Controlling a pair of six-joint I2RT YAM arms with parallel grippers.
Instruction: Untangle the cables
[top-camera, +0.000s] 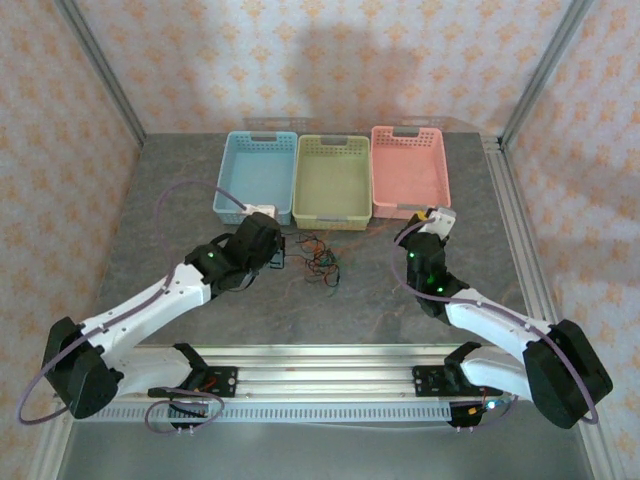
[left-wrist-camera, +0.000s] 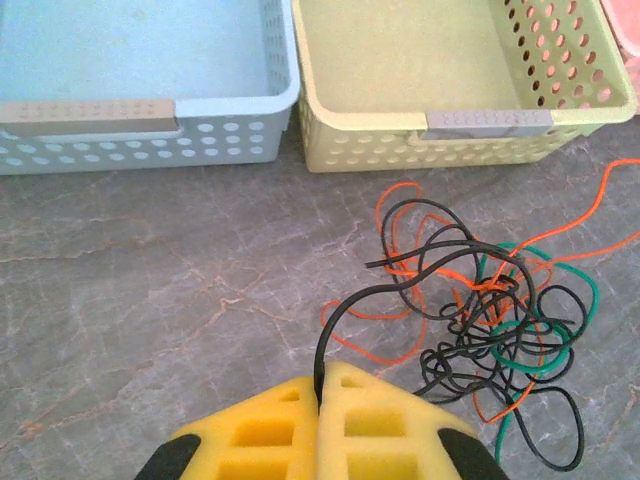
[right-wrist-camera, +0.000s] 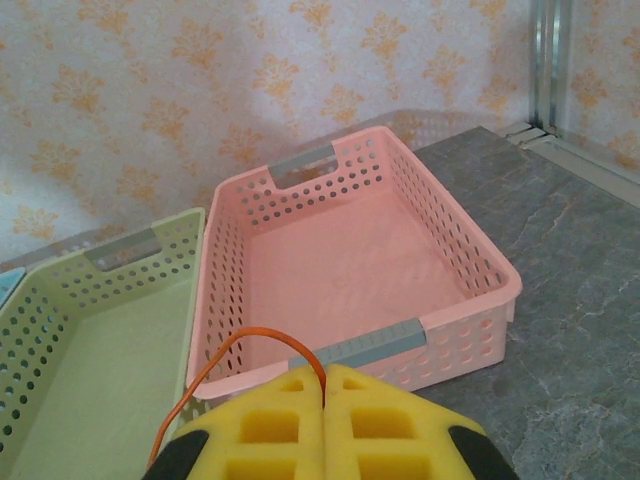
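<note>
On a grey, stone-patterned table (top-camera: 200, 290), the left arm (top-camera: 150, 300) stretches forward and to the right from its base at the near edge. The right arm (top-camera: 490, 325) bends forward and to the left, its wrist turned toward the far baskets. Three perforated baskets stand side by side along the far side: a blue basket (top-camera: 257, 178) on the left, a green basket (top-camera: 333, 180) in the middle and a pink basket (top-camera: 409, 172) on the right. The left gripper (left-wrist-camera: 320, 385), well above the table in front of the blue and green baskets, has its yellow pads pressed together on a black cable (left-wrist-camera: 345, 310) that curves up out of the seam. The right gripper (right-wrist-camera: 325, 378), just short of the pink basket's near wall, is likewise pinched on an orange cable (right-wrist-camera: 235, 345) that arcs away to its left. The cables (top-camera: 320, 258) lie in a loose knot on the table in front of the green basket, between the two grippers. Black and orange strands and a green wire (left-wrist-camera: 585, 300) loop through one another.
</note>
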